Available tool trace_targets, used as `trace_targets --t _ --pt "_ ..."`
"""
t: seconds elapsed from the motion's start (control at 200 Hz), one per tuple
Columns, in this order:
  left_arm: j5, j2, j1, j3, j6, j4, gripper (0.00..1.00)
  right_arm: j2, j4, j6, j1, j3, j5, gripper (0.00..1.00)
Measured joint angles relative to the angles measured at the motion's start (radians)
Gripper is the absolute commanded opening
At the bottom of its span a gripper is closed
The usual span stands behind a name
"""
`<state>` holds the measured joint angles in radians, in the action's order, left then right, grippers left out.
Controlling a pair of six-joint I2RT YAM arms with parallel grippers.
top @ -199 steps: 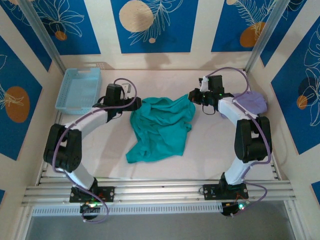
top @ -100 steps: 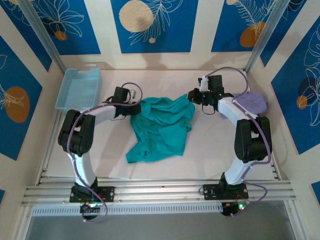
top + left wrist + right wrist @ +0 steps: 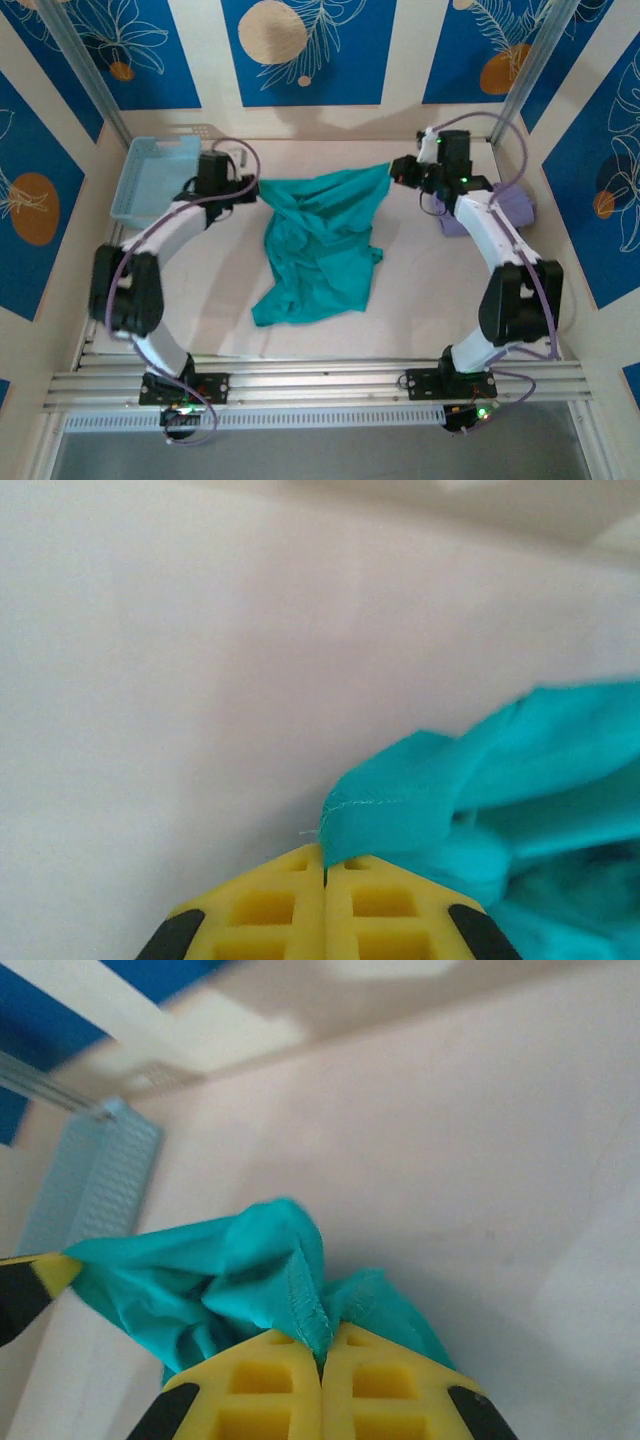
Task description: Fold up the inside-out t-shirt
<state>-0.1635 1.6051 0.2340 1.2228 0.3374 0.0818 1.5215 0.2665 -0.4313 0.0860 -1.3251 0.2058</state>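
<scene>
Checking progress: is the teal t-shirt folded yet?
Not folded: the t-shirt is crumpled, top corners pinched by left hand and right hand.

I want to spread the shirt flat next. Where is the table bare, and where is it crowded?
Bare: the wide patch between the t-shirt and the right arm; the near strip between its hem and the aluminium rail; a narrower patch between it and the left arm. Crowded: the far corners, with the blue basket left and the lavender garment right.

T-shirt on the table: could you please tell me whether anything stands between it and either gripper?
Nothing visible does. The left gripper and the right gripper are each shut directly on the far edge of the t-shirt.
</scene>
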Motion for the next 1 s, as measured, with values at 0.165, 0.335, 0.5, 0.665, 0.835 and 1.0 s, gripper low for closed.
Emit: trace_targets --t 0.165,0.335,0.5,0.665,0.835,1.0 --pt "0.09 -0.208 -0.003 0.182 -0.046 0.004 0.0 -0.157 0.042 0.032 0.0 -0.155 -0.048 0.0" --pt "0.166 -0.264 -0.003 0.333 -0.099 0.025 0.0 -0.234 0.1 0.075 0.03 -0.278 -0.095 0.0" --pt "0.203 -0.255 -0.003 0.447 -0.146 0.116 0.0 -0.26 0.177 0.119 0.076 -0.357 -0.145 0.0" --pt "0.225 -0.261 -0.003 0.567 -0.19 0.196 0.0 -0.329 0.227 0.148 0.108 -0.375 -0.206 0.0" --pt "0.218 -0.346 -0.003 0.566 -0.19 0.249 0.0 -0.462 0.246 0.156 0.154 -0.367 -0.246 0.0" --pt "0.21 -0.491 -0.003 0.429 -0.179 0.256 0.0 -0.578 0.247 0.156 0.221 -0.324 -0.261 0.0"
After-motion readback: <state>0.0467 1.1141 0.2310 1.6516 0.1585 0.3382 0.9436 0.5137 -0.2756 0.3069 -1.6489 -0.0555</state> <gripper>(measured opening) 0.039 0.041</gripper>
